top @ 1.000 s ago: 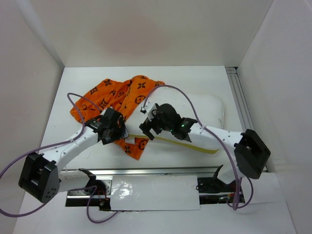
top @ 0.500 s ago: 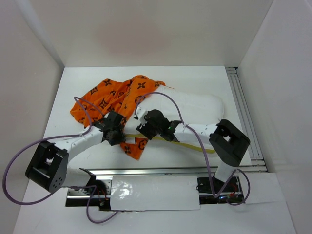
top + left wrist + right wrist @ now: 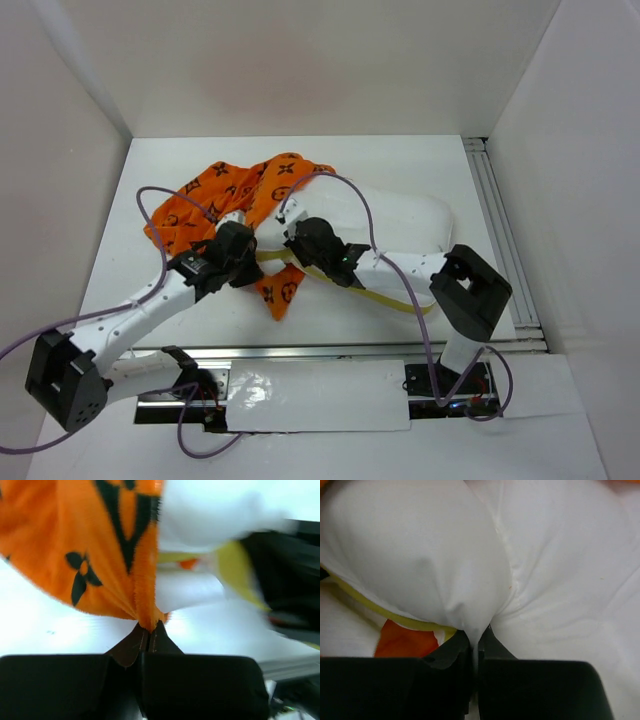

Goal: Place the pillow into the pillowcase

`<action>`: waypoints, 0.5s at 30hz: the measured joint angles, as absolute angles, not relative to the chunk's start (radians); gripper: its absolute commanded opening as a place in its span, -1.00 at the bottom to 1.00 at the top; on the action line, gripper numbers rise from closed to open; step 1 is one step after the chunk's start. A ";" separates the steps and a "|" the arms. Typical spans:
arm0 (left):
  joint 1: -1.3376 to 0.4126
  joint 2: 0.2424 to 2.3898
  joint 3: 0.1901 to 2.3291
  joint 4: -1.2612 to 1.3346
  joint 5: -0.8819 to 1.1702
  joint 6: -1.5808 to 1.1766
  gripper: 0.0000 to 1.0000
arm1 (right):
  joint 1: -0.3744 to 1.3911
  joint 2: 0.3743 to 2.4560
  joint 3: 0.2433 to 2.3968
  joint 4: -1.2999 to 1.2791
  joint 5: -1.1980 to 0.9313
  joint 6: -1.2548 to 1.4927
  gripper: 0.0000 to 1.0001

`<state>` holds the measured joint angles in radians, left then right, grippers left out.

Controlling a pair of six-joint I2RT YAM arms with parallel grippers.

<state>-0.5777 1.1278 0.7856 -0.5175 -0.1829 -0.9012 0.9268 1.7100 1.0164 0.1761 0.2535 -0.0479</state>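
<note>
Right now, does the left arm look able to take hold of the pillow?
Probably not yet. The left fingers are shut on a pillowcase edge. The pillow lies just beside, nothing between, but they must let go first.

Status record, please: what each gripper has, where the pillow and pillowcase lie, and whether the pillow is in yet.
left gripper: jaws shut on a fold of the pillowcase
right gripper: jaws shut on a pinch of the pillow
pillowcase position: bunched on the table, left of the pillow
pillow position: right of the pillowcase, mostly uncovered
insertion: not yet done
</note>
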 measured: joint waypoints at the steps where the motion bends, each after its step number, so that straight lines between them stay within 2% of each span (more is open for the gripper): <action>1: -0.591 1.106 0.810 -0.524 -0.185 -0.902 -1.00 | 0.934 1.713 1.028 0.175 0.269 -0.045 -1.00; 4: -0.639 1.062 0.871 -0.536 -0.192 -0.902 -1.00 | 0.958 1.748 1.107 0.159 0.334 -0.014 -1.00; 10: -0.746 1.114 0.908 -0.557 -0.237 -0.926 -1.00 | 0.947 1.856 1.435 -0.044 0.372 0.076 -1.00; 15: -0.849 1.208 0.950 -0.513 -0.289 -0.960 -1.00 | 0.915 1.865 1.518 -0.165 0.350 0.125 -1.00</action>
<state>-0.8490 1.2076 0.9501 -0.5125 -0.2886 -0.9600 0.9146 1.8652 1.5177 -0.1650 0.3496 0.1249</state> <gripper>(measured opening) 0.043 0.098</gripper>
